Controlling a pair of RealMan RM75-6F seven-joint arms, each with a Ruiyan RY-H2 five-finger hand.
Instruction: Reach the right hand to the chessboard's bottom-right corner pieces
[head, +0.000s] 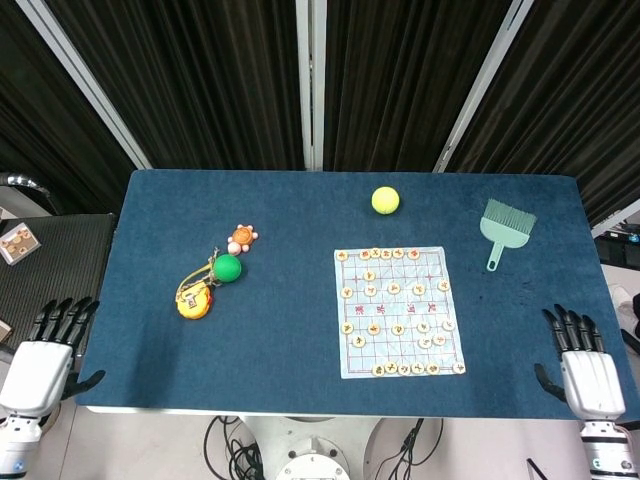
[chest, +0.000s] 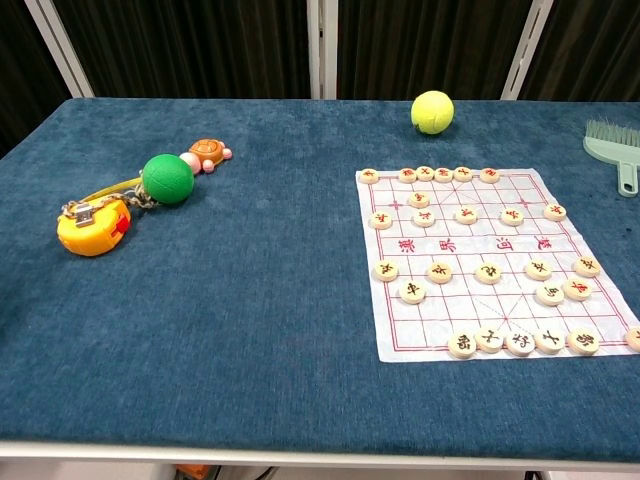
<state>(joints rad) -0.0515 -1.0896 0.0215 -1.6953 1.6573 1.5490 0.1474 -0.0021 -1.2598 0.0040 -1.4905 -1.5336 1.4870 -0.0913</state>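
A white paper chessboard (head: 398, 310) (chest: 490, 262) lies on the blue table, right of centre, with round wooden pieces on it. A row of pieces (head: 420, 368) (chest: 520, 341) runs along its near edge up to the bottom-right corner (head: 458, 367). My right hand (head: 585, 370) hovers over the table's near right corner, fingers spread, holding nothing, well to the right of the chessboard. My left hand (head: 45, 355) hangs open off the table's near left corner. Neither hand shows in the chest view.
A yellow tennis ball (head: 385, 200) lies behind the board. A green hand brush (head: 503, 227) lies at the far right. A green ball (head: 228, 267), an orange turtle toy (head: 241, 239) and a yellow toy (head: 194, 299) cluster on the left.
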